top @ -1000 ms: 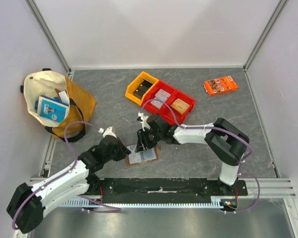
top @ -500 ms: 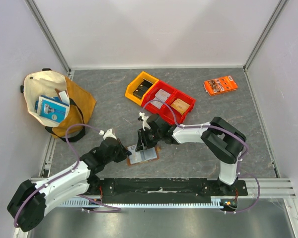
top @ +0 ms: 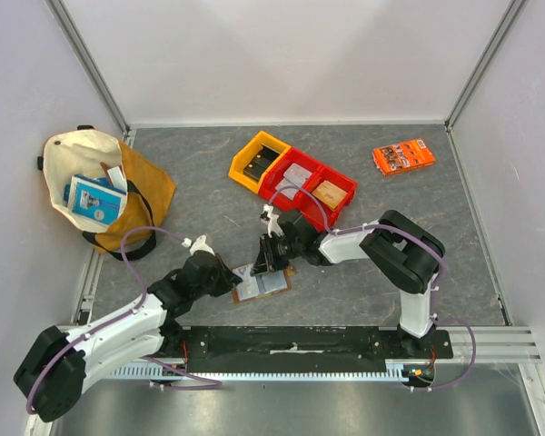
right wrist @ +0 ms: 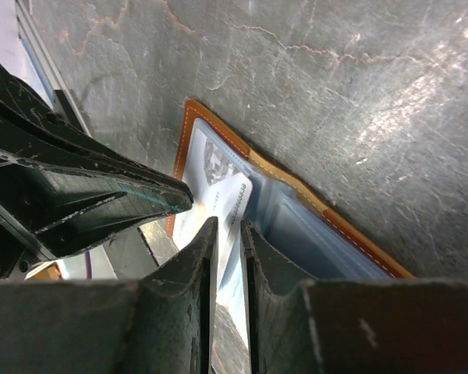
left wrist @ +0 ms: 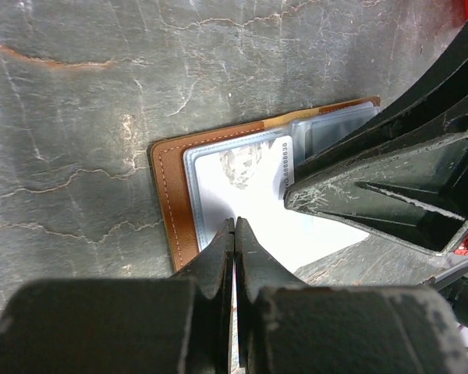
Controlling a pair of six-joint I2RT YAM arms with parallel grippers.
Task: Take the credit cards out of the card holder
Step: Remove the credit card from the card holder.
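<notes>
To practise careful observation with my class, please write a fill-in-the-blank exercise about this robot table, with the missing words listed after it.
The brown card holder lies ___ on the table. The left gripper has its jaws ___. The cloth bag stands at the table's ___ edge. The orange packet lies in the far ___ corner.
Missing words: open, shut, left, right.

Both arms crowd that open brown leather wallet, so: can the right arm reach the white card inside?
Probably yes: the right end effector sits at the edge of the white card; the left end effector rests nearby without blocking it.
</notes>
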